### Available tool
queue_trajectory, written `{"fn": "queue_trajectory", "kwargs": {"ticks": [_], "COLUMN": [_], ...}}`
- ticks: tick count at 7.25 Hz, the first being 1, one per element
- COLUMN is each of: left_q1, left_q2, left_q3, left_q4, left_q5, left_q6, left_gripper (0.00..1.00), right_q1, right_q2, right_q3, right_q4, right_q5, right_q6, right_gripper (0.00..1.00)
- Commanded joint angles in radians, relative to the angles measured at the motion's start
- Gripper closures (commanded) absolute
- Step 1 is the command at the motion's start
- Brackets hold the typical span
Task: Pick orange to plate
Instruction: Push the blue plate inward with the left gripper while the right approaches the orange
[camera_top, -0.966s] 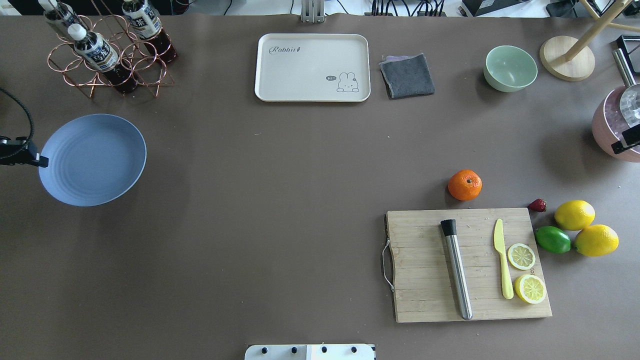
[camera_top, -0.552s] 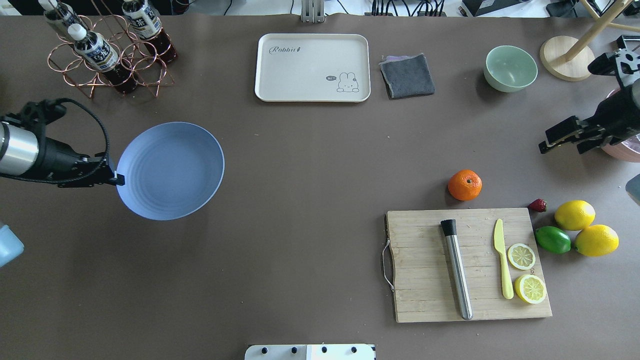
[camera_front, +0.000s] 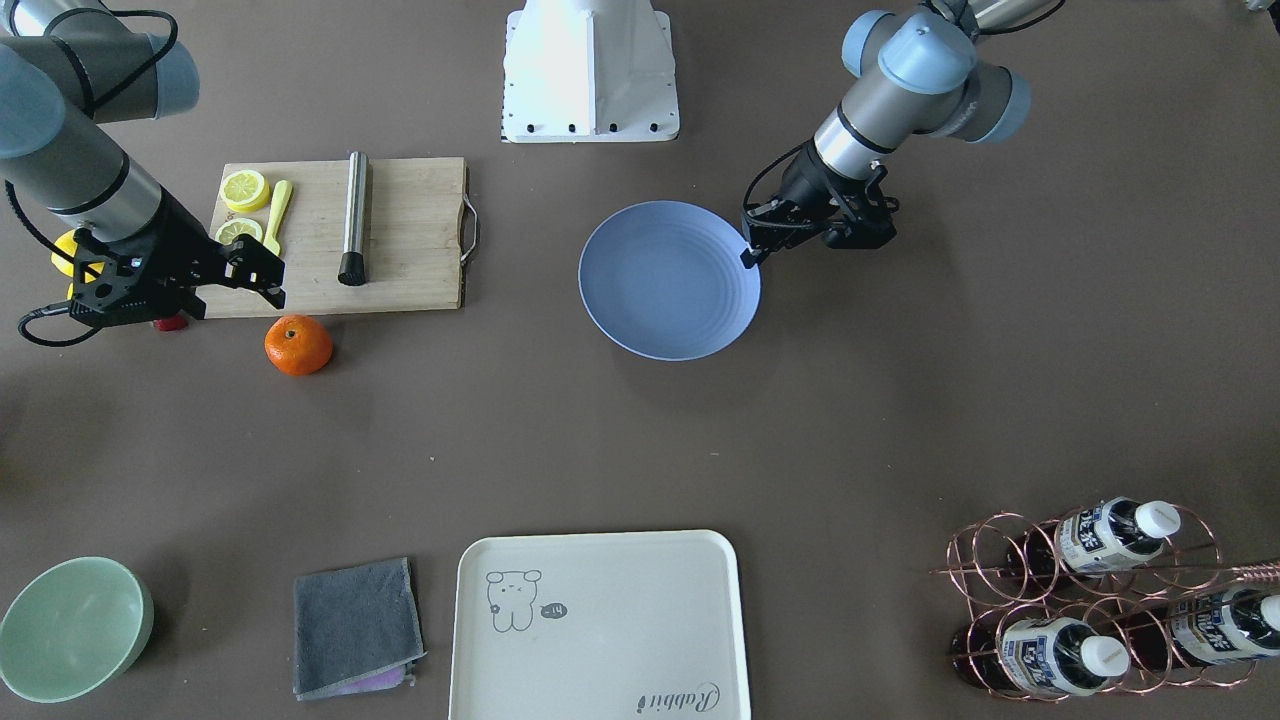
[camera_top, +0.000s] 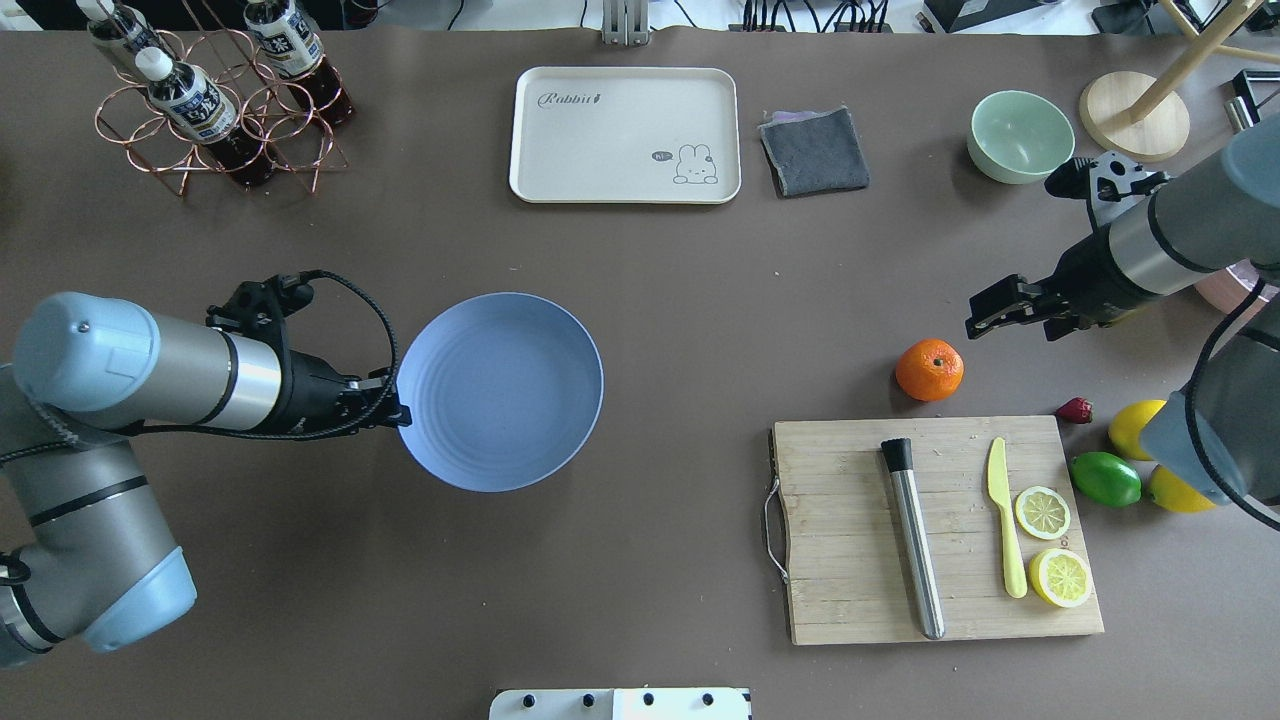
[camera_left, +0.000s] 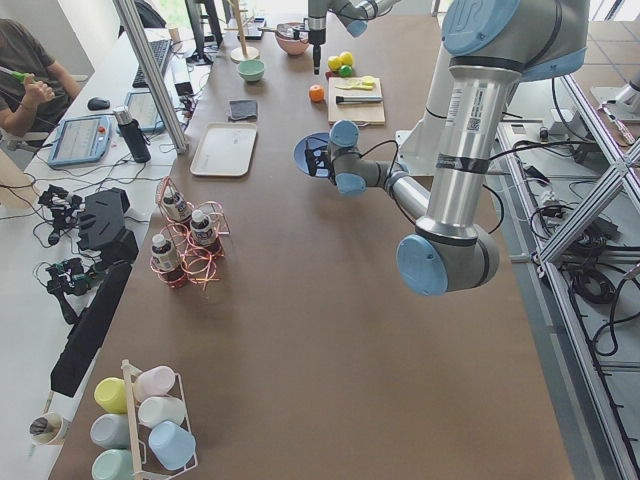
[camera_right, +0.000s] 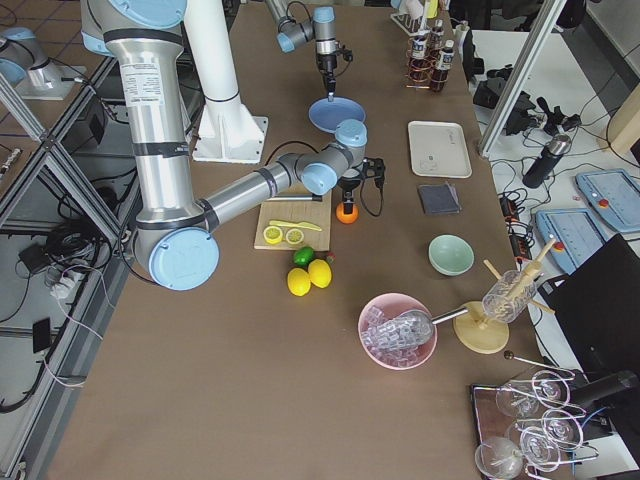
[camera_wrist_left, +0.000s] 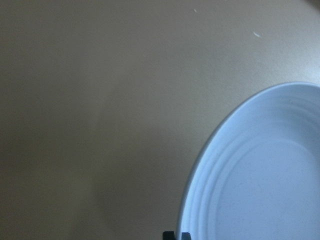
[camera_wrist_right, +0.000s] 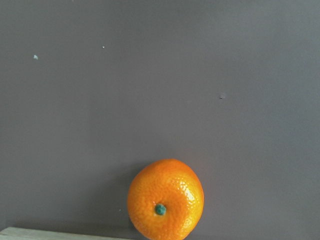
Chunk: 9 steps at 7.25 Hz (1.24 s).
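The orange (camera_top: 929, 369) lies on the brown table just beyond the cutting board's far edge; it also shows as the orange (camera_front: 298, 345) and the orange (camera_wrist_right: 165, 199), stem dot facing up. My right gripper (camera_top: 985, 312) hovers open a short way to the right of it, apart from it, with nothing between its fingers. The pale blue plate (camera_top: 500, 390) is near the table's middle left. My left gripper (camera_top: 397, 412) is shut on the plate's left rim. The plate (camera_wrist_left: 260, 170) fills the lower right of the left wrist view and holds nothing.
The wooden cutting board (camera_top: 850, 540) carries a steel muddler (camera_top: 912, 540), a yellow knife (camera_top: 1005, 520) and two lemon slices. A lime (camera_top: 1105, 479), lemons and a strawberry (camera_top: 1075, 410) lie to its right. The cream tray (camera_top: 600, 140), grey cloth (camera_top: 815, 150), mint bowl (camera_top: 1020, 135) and bottle rack (camera_top: 215, 110) line the far edge.
My left arm has carried the plate rightward, from the table's left edge toward the middle. My right arm has come in from the right edge toward the orange, which has not moved.
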Motion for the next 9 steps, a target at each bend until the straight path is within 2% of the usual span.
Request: {"fn": "queue_trajectory", "kwargs": {"ticks": [1,4,7,9], "left_q1": [0.062,0.092,0.096,0.098], "left_q2": [-0.057,-0.073,-0.079,-0.079], "left_q3": [0.030,0.047,0.051,0.047], "left_q4": [0.033,0.033,0.033,0.033], "left_q5": [0.082,0.108,0.110,0.111], "left_q6": [-0.006,-0.049,-0.049,-0.057], "left_gripper": [1.00,1.00,1.00,1.00], "right_q1": [-0.052,-0.098,-0.110,-0.110], "right_q2": [0.006,0.089,0.095,0.095], "right_q3": [-0.033,-0.120,-0.166,-0.174], "right_q4": [0.003,0.002,0.003,0.003], "right_q5": [-0.038,-0.070,-0.130,-0.130], "right_q6": [0.002,0.001,-0.008,-0.010], "right_gripper": [0.00,0.00,0.00,0.00]}}
